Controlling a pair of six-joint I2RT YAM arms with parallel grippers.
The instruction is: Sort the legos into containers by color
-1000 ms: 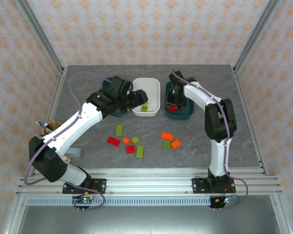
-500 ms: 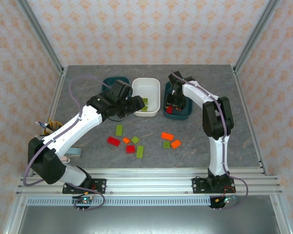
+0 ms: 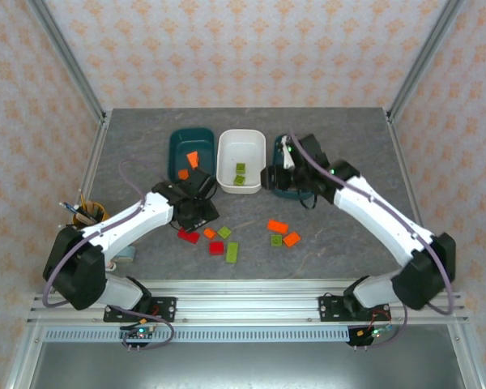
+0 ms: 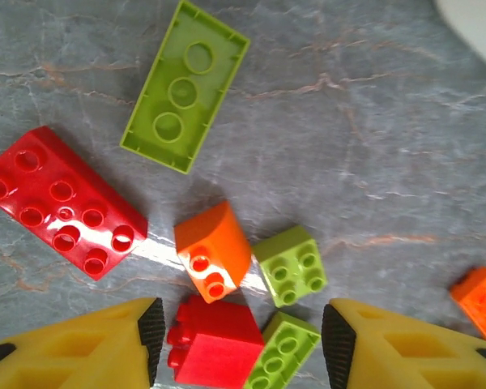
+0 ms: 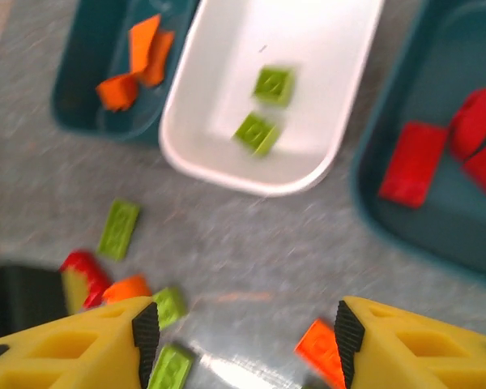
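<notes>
Two green bricks (image 5: 274, 84) are held in the white bin (image 5: 227, 174), orange bricks (image 5: 138, 61) in the left bin (image 5: 73, 105), three red bricks (image 5: 411, 162) in the right bin (image 5: 389, 219); left gripper (image 4: 239, 348) and right gripper (image 5: 243, 340) are about half open.

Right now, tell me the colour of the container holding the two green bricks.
The container is white, clearest in the right wrist view.

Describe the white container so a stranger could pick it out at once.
On the grey table, look along the far side for a row of three tubs. The white container is the middle one and holds two green legos. Its neighbours are both dark teal, the left teal tub holding orange pieces and the right teal tub red pieces.
</notes>
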